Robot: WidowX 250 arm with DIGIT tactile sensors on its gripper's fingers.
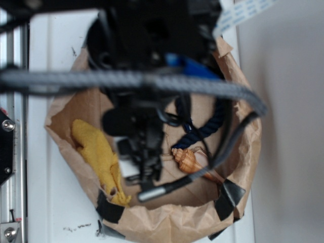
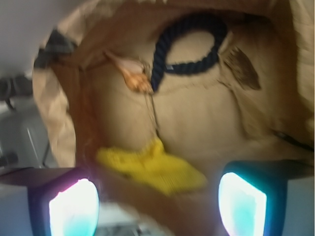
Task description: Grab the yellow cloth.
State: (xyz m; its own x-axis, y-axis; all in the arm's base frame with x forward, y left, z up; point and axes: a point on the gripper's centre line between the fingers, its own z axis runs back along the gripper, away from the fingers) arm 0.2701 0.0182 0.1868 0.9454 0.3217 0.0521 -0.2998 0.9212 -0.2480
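The yellow cloth [image 1: 99,155] is long, lumpy and fuzzy and lies along the left inner side of a brown paper bag [image 1: 66,109]. In the wrist view the cloth [image 2: 153,165] lies just beyond the jaws, which stand wide apart with nothing between them. My gripper [image 1: 140,167] hangs above the bag to the right of the cloth, open and empty. In the wrist view the gripper [image 2: 157,204] shows two glowing pads [image 2: 74,209] at the bottom corners.
A dark blue rope [image 1: 205,126] loops at the back of the bag, also in the wrist view [image 2: 189,46]. A tan seashell [image 1: 190,161] lies right of the gripper. The bag's rolled rim [image 1: 177,223] with black tape patches [image 1: 109,208] surrounds everything. Cables cross the exterior view.
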